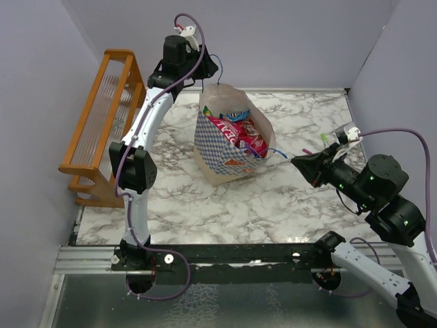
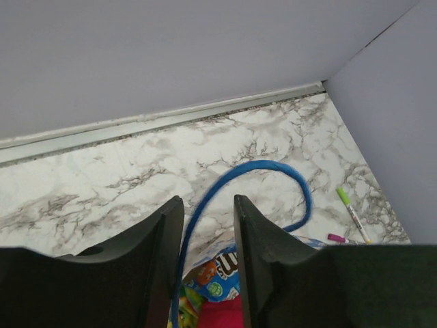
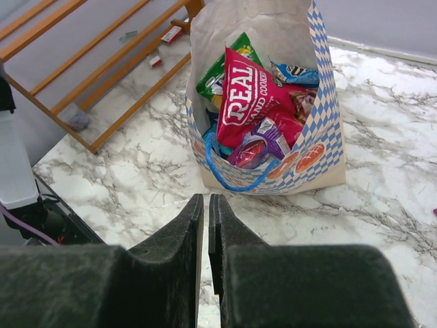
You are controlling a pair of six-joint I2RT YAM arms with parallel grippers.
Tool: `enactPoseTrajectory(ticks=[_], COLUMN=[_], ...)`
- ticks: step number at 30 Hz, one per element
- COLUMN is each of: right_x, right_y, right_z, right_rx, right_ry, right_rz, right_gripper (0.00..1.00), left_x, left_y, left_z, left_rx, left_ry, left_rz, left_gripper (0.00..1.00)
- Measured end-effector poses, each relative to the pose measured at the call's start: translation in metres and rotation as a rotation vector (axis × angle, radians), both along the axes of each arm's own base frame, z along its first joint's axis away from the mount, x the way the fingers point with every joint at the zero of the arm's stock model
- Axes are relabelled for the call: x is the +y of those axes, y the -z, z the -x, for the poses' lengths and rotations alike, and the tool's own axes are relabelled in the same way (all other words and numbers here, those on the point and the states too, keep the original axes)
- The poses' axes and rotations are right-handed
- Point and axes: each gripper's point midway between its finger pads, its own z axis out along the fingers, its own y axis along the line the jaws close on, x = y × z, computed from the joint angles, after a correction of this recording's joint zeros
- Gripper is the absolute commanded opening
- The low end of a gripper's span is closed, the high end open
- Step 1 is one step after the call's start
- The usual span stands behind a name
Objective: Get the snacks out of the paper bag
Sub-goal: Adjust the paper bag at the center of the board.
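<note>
One handle (image 2: 273,165) ran between the left gripper's (image 2: 207,205) parted jaws; the right gripper (image 3: 206,199), jaws together, faced the snacks (image 3: 249,102) head-on.

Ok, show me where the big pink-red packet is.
Top view: the pink-red packet stands in the paper bag, mid-table, right of the orange wooden rack.

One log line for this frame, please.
snacks: inside paper bag | left gripper: open, straddling blue cord handle | right gripper: shut, empty, facing bag mouth
</note>
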Motion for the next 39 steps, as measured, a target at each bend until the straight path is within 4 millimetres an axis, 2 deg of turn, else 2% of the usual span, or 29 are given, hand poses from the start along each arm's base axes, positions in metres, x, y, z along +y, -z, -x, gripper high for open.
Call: enactPoseTrajectory(ticks=[3,5,12,17,21,25,27,28,33,39], right_x=[0.001,0.002,0.004,0.016,0.031,0.048,0.055,0.058,0.071,0.092], right_y=[0.0,0.0,-0.005,0.0,0.009,0.026,0.032,0.034,0.055,0.105], right_z=[0.0,0.001,-0.001,-0.011,-0.02,-0.026,-0.027,-0.027,-0.03,-0.041], right_rx=[0.01,0.015,0.027,0.074,0.131,0.204,0.226,0.231,0.274,0.411], right_ry=[-0.003,-0.005,-0.007,-0.029,-0.065,-0.122,-0.15,-0.162,-0.205,-0.251], right_rz=[-0.004,-0.008,-0.014,0.008,0.024,0.044,0.045,0.043,0.036,0.052], right_gripper=[0.23,0.29,0.35,0.39,0.4,0.4,0.41,0.41,0.4,0.4], left_x=[-0.007,-0.011,-0.008,0.003,0.007,0.009,0.009,0.014,0.015,0.002], left_y=[0.004,0.004,-0.009,-0.032,-0.05,-0.069,-0.072,-0.081,-0.085,-0.085], left_z=[-0.008,-0.01,-0.003,0.015,0.029,0.042,0.046,0.052,0.082,0.141], left_rx=[0.002,0.0,-0.008,0.004,-0.006,-0.03,-0.032,-0.045,-0.031,-0.029], left_ry=[0.022,0.037,0.059,0.09,0.121,0.152,0.169,0.174,0.243,0.339], left_rz=[0.019,0.029,0.051,0.105,0.131,0.144,0.147,0.151,0.175,0.202], left_gripper=[0.06,0.0,0.0,0.0,0.0,0.0,0.0,0.0,0.0,0.0])
